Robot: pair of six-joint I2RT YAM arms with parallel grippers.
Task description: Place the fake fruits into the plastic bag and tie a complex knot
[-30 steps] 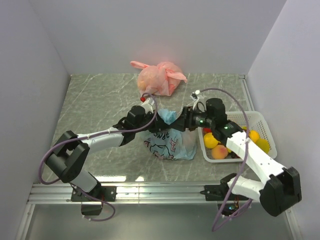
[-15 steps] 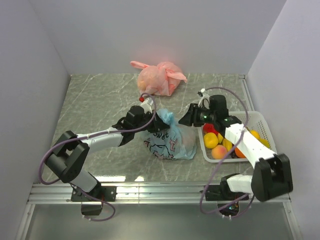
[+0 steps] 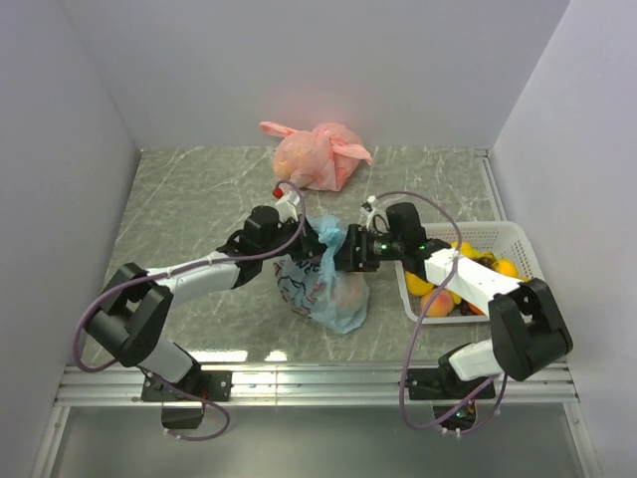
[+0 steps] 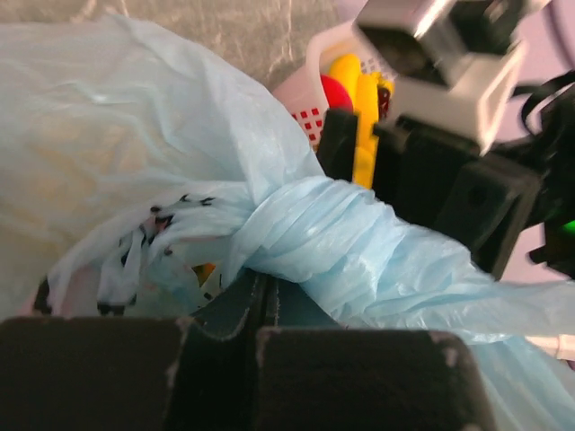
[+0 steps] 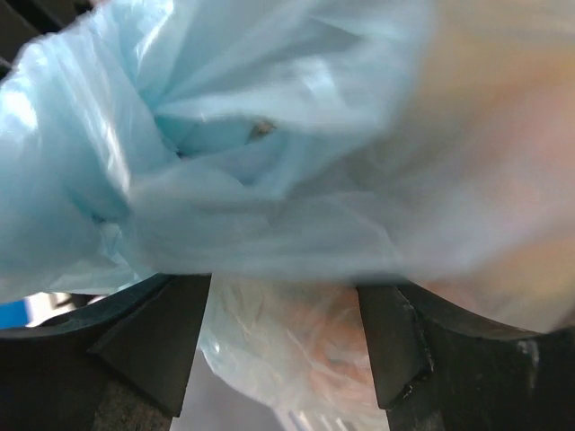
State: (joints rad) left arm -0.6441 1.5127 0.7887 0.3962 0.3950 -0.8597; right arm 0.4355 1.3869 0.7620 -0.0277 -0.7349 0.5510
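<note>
Plastic bag neck twisted, lying front-back. Pinched closed on bag's left by left gripper; straddled, fingers spread, on bag's right by right gripper.

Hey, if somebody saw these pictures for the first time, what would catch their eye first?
The light-blue bag at the centre stands out, with the left gripper pinching its twisted neck and the right gripper open right up against it. Behind it lies a knotted pink bag. On the right, a white basket holds bright fruits.
</note>
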